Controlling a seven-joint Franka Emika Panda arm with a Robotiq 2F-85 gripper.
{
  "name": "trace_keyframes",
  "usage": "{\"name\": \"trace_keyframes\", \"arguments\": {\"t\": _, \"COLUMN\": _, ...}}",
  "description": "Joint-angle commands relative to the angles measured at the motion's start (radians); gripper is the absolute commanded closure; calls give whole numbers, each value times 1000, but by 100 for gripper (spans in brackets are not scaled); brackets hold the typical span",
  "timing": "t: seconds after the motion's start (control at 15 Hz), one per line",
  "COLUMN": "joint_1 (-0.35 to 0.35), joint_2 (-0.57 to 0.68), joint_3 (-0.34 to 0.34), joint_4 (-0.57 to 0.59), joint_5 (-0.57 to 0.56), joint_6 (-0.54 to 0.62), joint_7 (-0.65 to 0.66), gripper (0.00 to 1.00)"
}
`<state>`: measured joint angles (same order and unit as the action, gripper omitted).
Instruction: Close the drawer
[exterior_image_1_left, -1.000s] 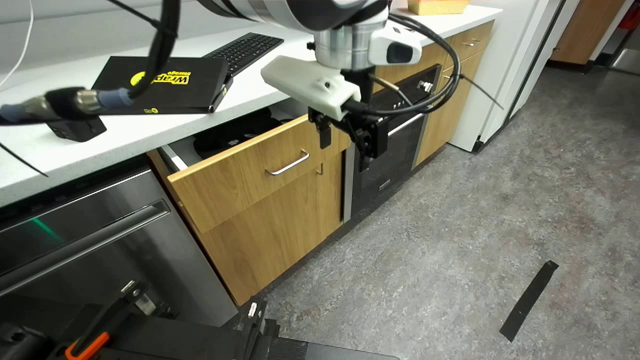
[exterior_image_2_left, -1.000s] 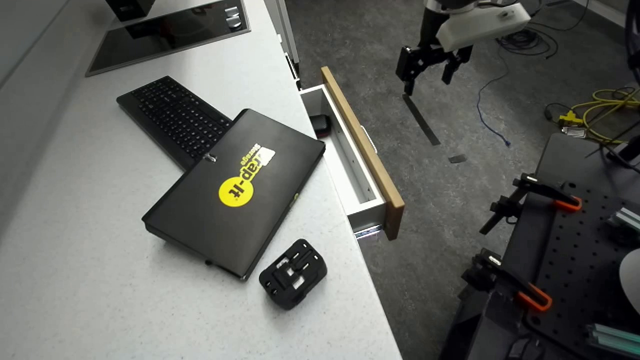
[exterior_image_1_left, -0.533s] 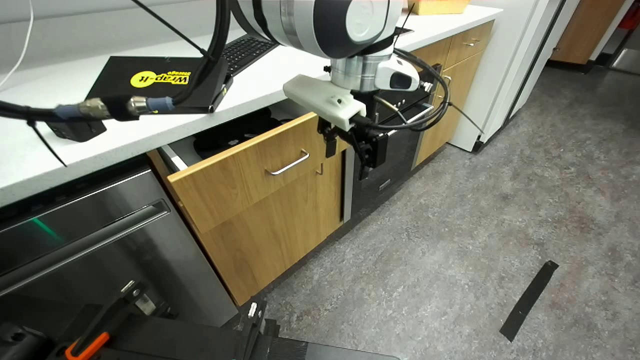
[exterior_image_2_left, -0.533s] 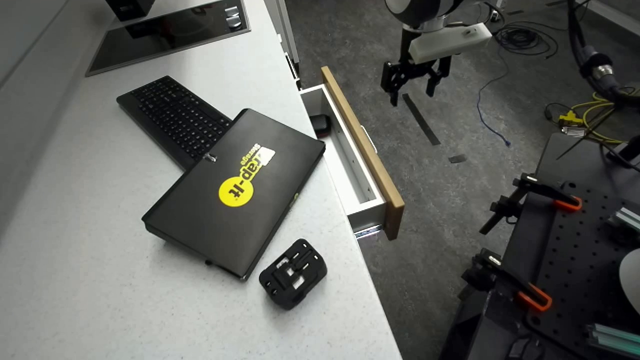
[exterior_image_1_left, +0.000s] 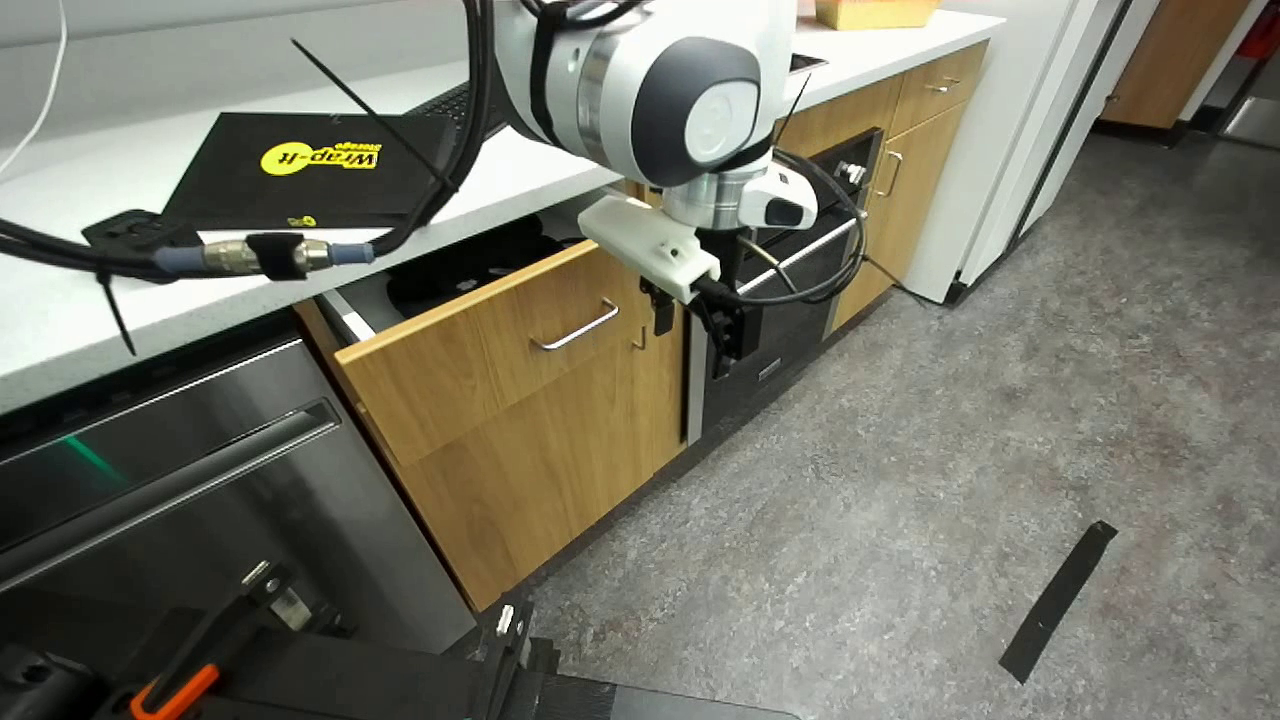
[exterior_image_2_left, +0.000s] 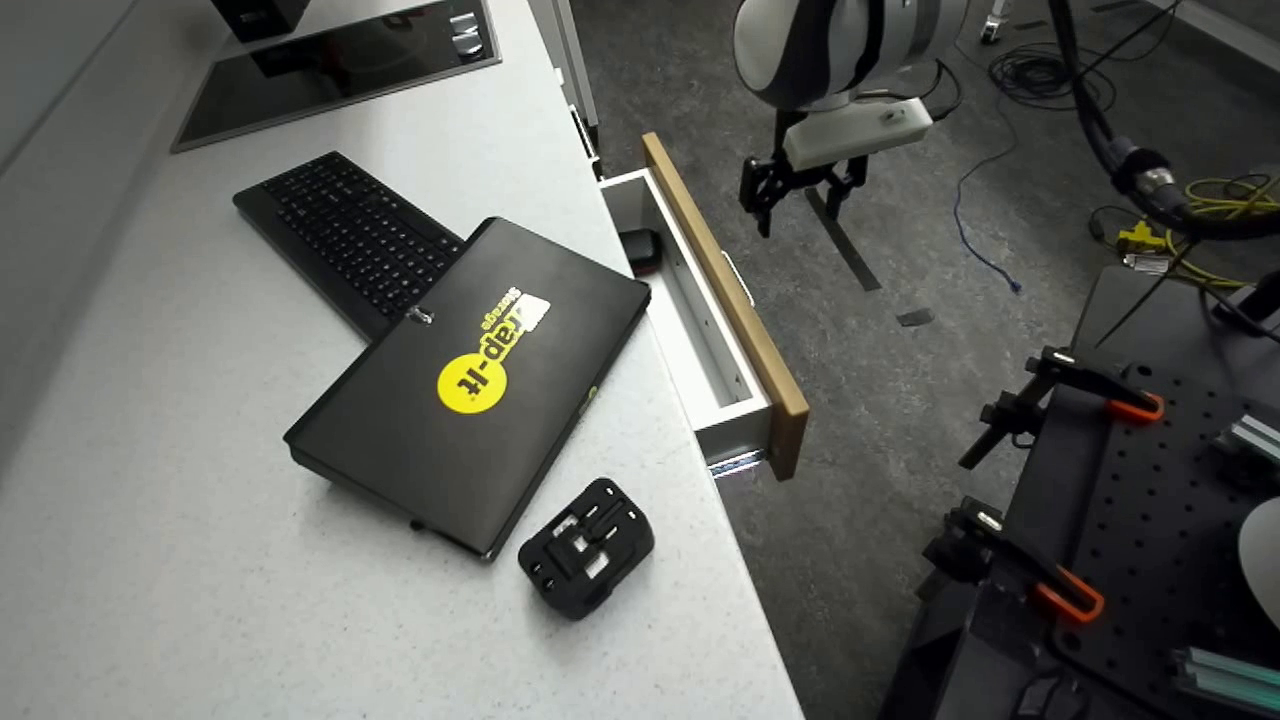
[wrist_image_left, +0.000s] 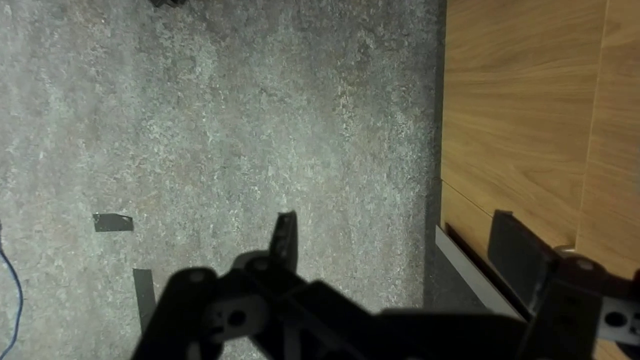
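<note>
The drawer, with a light oak front (exterior_image_1_left: 450, 385), stands pulled out from under the counter in both exterior views. Its slim silver handle (exterior_image_1_left: 578, 328) faces the floor side. In an exterior view its white inside shows behind the front (exterior_image_2_left: 755, 310), holding a black case (exterior_image_2_left: 641, 250). My gripper (exterior_image_1_left: 692, 345) is open and empty, pointing down, in front of the drawer's oven-side end. It also shows in an exterior view (exterior_image_2_left: 798, 217), apart from the front. In the wrist view, my open fingers (wrist_image_left: 395, 220) hang over floor, with oak fronts (wrist_image_left: 515, 100) on the right.
On the counter (exterior_image_2_left: 200, 560) lie a black box (exterior_image_2_left: 480, 390), a keyboard (exterior_image_2_left: 350, 235) and a black adapter (exterior_image_2_left: 587, 548). An oven (exterior_image_1_left: 790, 300) and a steel appliance (exterior_image_1_left: 300, 520) flank the drawer. A black table with clamps (exterior_image_2_left: 1130, 480) stands opposite.
My gripper has moved lower and closer to the drawer front. It stays open. The drawer has not moved.
</note>
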<state>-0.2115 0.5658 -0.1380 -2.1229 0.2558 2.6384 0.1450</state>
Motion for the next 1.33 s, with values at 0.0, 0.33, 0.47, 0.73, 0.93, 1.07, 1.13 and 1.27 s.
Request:
{"name": "trace_keyframes", "arguments": {"t": 0.0, "joint_1": -38, "joint_2": 129, "joint_3": 70, "joint_4": 123, "joint_5": 59, "joint_6": 50, "joint_7": -21, "gripper": 0}}
{"name": "trace_keyframes", "arguments": {"t": 0.33, "joint_1": -72, "joint_2": 191, "joint_3": 201, "joint_4": 191, "joint_5": 93, "joint_6": 51, "joint_7": -113, "gripper": 0}}
{"name": "trace_keyframes", "arguments": {"t": 0.47, "joint_1": -86, "joint_2": 209, "joint_3": 244, "joint_4": 211, "joint_5": 91, "joint_6": 31, "joint_7": -161, "gripper": 0}}
{"name": "trace_keyframes", "arguments": {"t": 0.73, "joint_1": -97, "joint_2": 255, "joint_3": 310, "joint_4": 291, "joint_5": 89, "joint_6": -4, "joint_7": -210, "gripper": 0}}
{"name": "trace_keyframes", "arguments": {"t": 0.93, "joint_1": -85, "joint_2": 272, "joint_3": 337, "joint_4": 327, "joint_5": 85, "joint_6": -9, "joint_7": -221, "gripper": 0}}
{"name": "trace_keyframes", "arguments": {"t": 1.07, "joint_1": -82, "joint_2": 276, "joint_3": 350, "joint_4": 338, "joint_5": 87, "joint_6": -14, "joint_7": -223, "gripper": 0}}
{"name": "trace_keyframes", "arguments": {"t": 1.13, "joint_1": -79, "joint_2": 274, "joint_3": 341, "joint_4": 336, "joint_5": 82, "joint_6": -31, "joint_7": -217, "gripper": 0}}
{"name": "trace_keyframes", "arguments": {"t": 1.27, "joint_1": -69, "joint_2": 256, "joint_3": 294, "joint_4": 308, "joint_5": 70, "joint_6": 26, "joint_7": -195, "gripper": 0}}
